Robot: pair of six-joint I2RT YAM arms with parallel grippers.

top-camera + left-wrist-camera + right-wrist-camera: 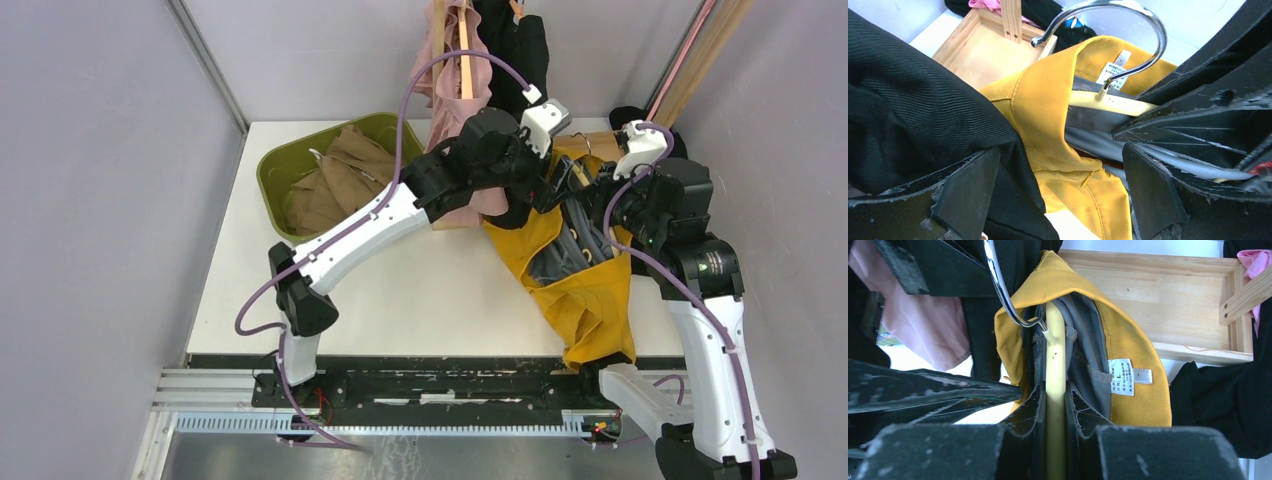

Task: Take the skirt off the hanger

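Observation:
A mustard-yellow skirt (590,290) with grey lining hangs on a pale yellow hanger (1055,360) with a metal hook (1128,30), lying over the table at the right. My right gripper (1055,405) is shut on the hanger's bar. My left gripper (1058,195) is open, its jaws wide on either side of the skirt's yellow waistband (1048,125), with black cloth (908,100) against its left finger. In the top view both grippers (560,180) meet at the skirt's top end.
A green bin (290,165) with brown clothes stands at the back left. A wooden rack (1168,300) with pink and black garments (470,50) stands at the back, right behind the grippers. Black cloth (1223,400) lies to the right.

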